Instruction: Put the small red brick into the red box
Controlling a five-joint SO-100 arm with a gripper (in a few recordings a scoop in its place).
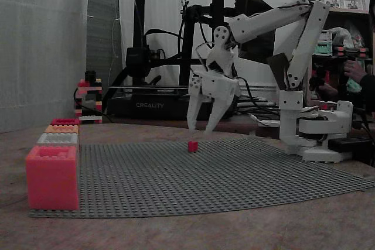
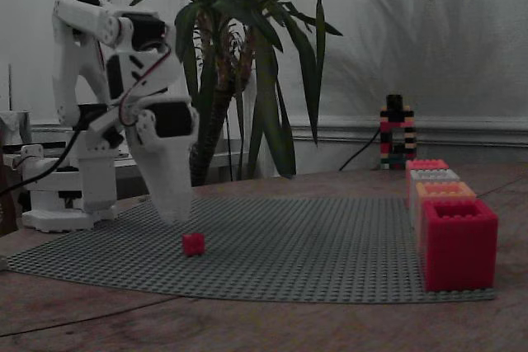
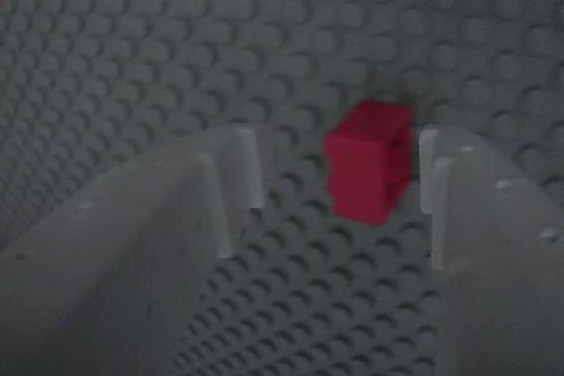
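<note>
While my gripper (image 1: pixel 200 128) hangs spread just above the small red brick (image 1: pixel 192 146) mid-baseplate (image 1: pixel 234 174), I'm on approach; next I lower, pinch, then carry to the red box (image 2: pixel 459 242).

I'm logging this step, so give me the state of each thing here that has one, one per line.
tool: open, hanging above the grey studded mat, holding nothing.
small red brick: resting on the mat, between the tool's fingers in the wrist view, not gripped.
red box: upright at the mat's edge, open on top, at the near end of the row of boxes.
</note>
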